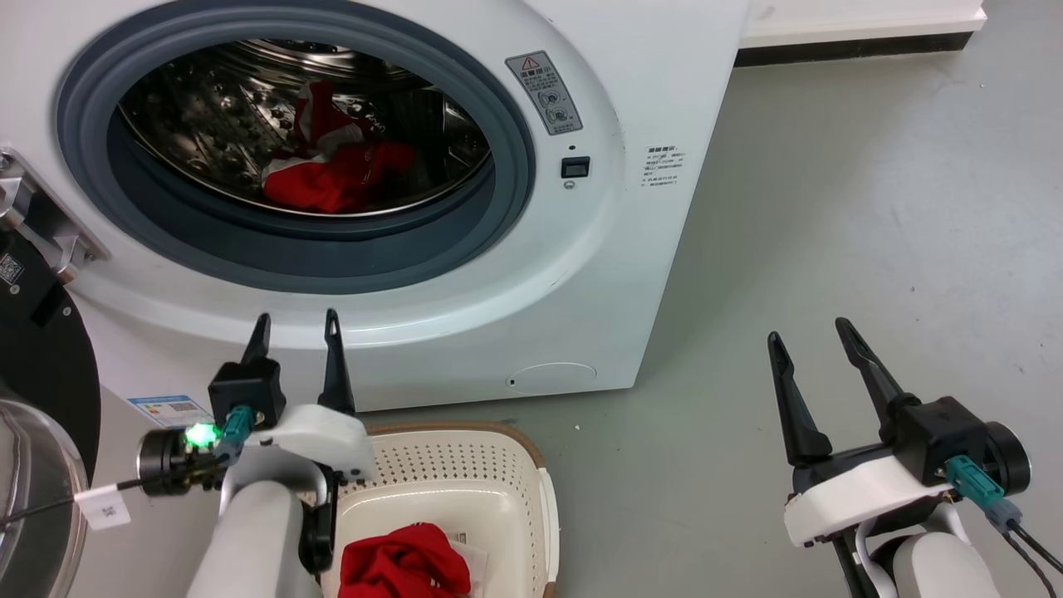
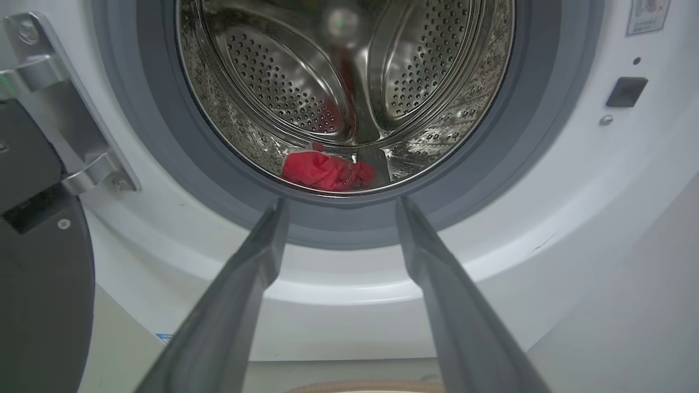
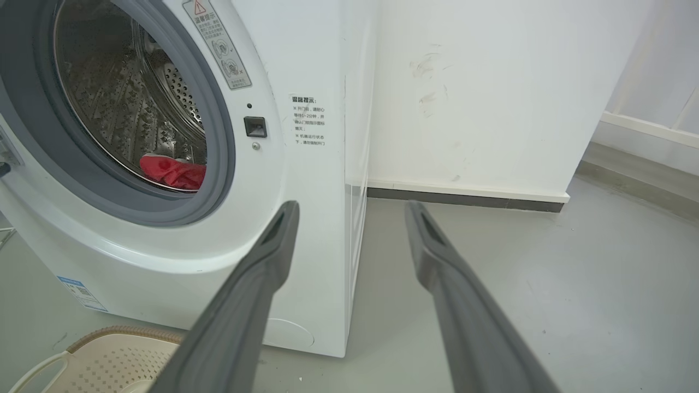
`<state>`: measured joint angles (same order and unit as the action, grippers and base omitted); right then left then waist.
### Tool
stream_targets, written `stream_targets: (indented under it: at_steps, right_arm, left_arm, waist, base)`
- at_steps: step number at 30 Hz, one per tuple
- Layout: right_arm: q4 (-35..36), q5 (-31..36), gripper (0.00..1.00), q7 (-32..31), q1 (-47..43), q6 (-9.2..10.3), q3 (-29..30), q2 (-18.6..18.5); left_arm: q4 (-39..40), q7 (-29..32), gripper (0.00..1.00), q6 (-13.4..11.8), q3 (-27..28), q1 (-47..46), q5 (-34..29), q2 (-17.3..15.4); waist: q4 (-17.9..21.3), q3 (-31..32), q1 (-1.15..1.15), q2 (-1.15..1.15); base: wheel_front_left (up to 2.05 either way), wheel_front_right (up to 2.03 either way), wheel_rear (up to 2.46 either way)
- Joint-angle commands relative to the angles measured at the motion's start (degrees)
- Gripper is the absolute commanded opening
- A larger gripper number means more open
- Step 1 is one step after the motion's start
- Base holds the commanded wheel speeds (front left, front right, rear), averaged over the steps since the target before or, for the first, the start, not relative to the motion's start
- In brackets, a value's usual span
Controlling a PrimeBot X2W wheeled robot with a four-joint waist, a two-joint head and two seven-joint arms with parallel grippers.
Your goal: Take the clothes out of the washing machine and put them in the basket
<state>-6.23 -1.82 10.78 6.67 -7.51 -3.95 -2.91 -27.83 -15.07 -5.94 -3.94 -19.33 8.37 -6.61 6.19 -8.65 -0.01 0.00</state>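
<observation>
The clothes [image 1: 340, 178] that remain in the washing machine [image 1: 581, 291] lie crumpled at the bottom of the drum [image 1: 208, 108], toward its near lip: soft bright red cloth, the upper piece showing white bands. One more red garment [image 1: 403, 565] sits bunched in the basket [image 1: 465, 428], partly covering a paper label [image 1: 467, 544] whose print is too small to read.

On the machine's white front, right of the opening, a grey sticker [image 1: 544, 91] carries a red warning triangle above two round pictograms. Farther right is a small block of Chinese text [image 1: 662, 166], which I cannot make out. A blue-edged label [image 1: 170, 409] with a printed code sits low at the left.

The drum is shiny perforated steel with raised ribs, ringed by a broad, smooth grey rubber seal [image 1: 315, 257]. The basket is cream plastic, rounded, dotted with small holes, and has a brown rim. It stands on the floor [image 1: 830, 249] just before the machine.

The door [image 1: 50, 365] hangs open at the left, black-rimmed with curved glass, on a metal hinge [image 1: 41, 216]. A dark latch socket [image 1: 575, 167] and a round cover [image 1: 552, 378] mark the panel.

My left jaws are spread and hold nothing. Their long dark fingers [image 1: 336, 365] point at the machine from above the basket's far-left edge. My right jaws are also spread and bare. Their fingers [image 1: 793, 399] are over smooth grey floor, well to the right of the machine.
</observation>
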Motion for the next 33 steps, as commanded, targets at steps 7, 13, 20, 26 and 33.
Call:
stream_targets:
  at_steps: [7,13,20,26,33]
  right_arm:
    - [0.8,-1.3,1.00,0.2,0.9,0.05,-1.3,0.1]
    - [0.1,-2.6,1.00,1.1,2.5,0.04,-2.2,0.1]
    - [-1.3,-4.8,1.00,2.6,4.7,0.04,-3.5,0.1]
    - [-2.5,-6.5,1.00,3.9,7.4,0.04,-5.2,0.1]
    - [-3.8,-8.5,1.00,4.4,9.9,0.05,-7.3,0.1]
  left_arm:
    - [-4.1,-0.1,1.00,2.2,-0.5,-8.6,-3.2,-3.8]
    - [-12.7,1.9,1.00,4.6,-1.6,-17.9,-4.9,-8.9]
    - [-21.0,6.2,1.00,6.1,-2.3,-27.7,-6.6,-14.9]
    - [-25.9,10.7,1.00,7.7,-3.8,-35.5,-8.4,-19.5]
    - [-29.6,15.8,1.00,8.9,-6.0,-42.7,-10.9,-24.1]
  waist:
    - [1.9,-2.2,0.01,0.00]
    - [5.0,-5.4,0.01,0.00]
    - [9.3,-10.4,0.01,0.00]
    - [12.6,-15.6,0.01,0.00]
    - [15.9,-20.4,0.01,0.00]
  base:
    - [0.00,0.00,0.00]
    - [0.00,0.00,0.00]
    - [0.00,0.00,0.00]
    - [0.00,0.00,0.00]
    - [0.00,0.00,0.00]
